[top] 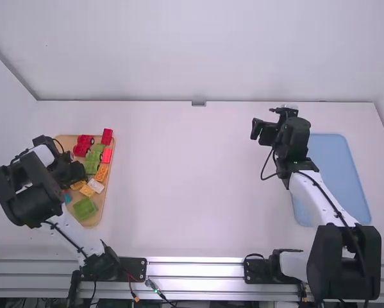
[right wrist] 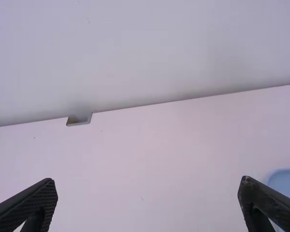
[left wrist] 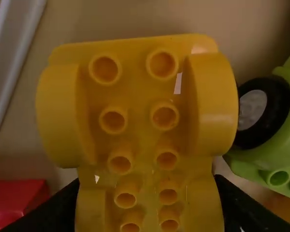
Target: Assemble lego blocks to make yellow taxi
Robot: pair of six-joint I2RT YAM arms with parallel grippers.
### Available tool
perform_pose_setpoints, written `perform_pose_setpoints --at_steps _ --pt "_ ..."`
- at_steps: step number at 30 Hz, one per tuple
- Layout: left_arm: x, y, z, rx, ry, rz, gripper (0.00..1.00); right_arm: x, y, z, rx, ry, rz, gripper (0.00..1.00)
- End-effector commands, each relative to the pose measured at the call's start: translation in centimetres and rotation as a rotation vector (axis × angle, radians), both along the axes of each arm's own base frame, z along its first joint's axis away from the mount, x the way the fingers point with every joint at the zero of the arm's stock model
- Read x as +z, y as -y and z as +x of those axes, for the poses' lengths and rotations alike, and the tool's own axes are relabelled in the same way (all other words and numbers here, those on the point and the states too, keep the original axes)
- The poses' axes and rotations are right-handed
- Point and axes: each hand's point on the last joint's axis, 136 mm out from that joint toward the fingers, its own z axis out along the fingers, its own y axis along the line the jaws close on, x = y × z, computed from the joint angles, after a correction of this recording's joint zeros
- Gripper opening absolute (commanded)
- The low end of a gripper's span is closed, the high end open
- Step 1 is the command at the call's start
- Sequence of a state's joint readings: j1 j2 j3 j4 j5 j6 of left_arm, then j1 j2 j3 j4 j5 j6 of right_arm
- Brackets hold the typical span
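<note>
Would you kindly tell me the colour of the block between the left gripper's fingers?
The block is yellow, seen best in the left wrist view.

A studded yellow block (left wrist: 140,101) with rounded fenders is pinched between the left fingers (left wrist: 53,215); red blocks (top: 107,136), green blocks (top: 84,208) and orange blocks (top: 102,172) crowd the tan tray (top: 65,139).

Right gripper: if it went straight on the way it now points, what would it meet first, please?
No block lies ahead of the right gripper. It would probably meet the bare white table or the wall behind; depth leaves unclear which.
</note>
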State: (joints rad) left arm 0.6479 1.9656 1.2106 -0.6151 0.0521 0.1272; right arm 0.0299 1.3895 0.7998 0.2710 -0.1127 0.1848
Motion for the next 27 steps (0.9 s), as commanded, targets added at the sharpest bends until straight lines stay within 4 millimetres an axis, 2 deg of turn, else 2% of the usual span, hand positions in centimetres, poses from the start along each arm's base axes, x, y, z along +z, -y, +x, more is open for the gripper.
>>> perform_pose_setpoints --at_steps 1,7,8,11,14,18,19,22,24,25,26,27 --pt "-0.2 0.9 -0.4 -0.001 -0.010 -0.023 0.59 1.4 -0.2 0.8 0.002 0.029 0.003 0.99" --pt "-0.2 0.5 0.0 -0.002 0.008 -0.009 0.54 1.4 -0.2 0.8 0.002 0.029 0.002 0.99" --pt "-0.1 0.4 0.2 -0.003 0.015 -0.004 0.48 1.4 -0.2 0.8 0.002 0.029 0.002 0.99" --pt "0.2 0.2 0.5 0.004 0.024 0.002 0.43 1.4 -0.1 0.8 0.001 0.029 0.002 0.99" --pt "0.9 0.0 1.0 0.024 0.038 -0.003 0.44 1.4 -0.1 0.8 0.001 0.029 0.002 0.99" --pt "3.3 0.5 1.7 0.017 0.102 -0.014 0.44 1.4 -0.1 0.8 0.001 0.029 0.002 0.99" --pt "3.3 0.5 1.7 0.017 0.102 -0.014 0.44 1.4 -0.1 0.8 0.001 0.029 0.002 0.99" --pt "5.8 0.6 1.9 0.009 0.146 0.015 0.43 1.4 -0.1 0.8 0.001 0.029 0.002 0.99" --pt "7.7 1.3 2.3 -0.013 0.183 0.039 0.43 1.4 -0.2 0.8 0.001 0.029 0.003 0.99" --pt "9.2 2.5 2.8 -0.056 0.223 0.066 0.43 1.4 -0.2 0.8 0.001 0.029 0.003 0.99" --pt "9.3 2.6 2.9 -0.061 0.228 0.068 0.43 1.4 -0.1 0.8 0.001 0.029 0.002 0.99" --pt "10.3 3.7 3.5 -0.096 0.258 0.097 0.43 1.4 -0.2 0.8 0.002 0.029 0.002 0.99"
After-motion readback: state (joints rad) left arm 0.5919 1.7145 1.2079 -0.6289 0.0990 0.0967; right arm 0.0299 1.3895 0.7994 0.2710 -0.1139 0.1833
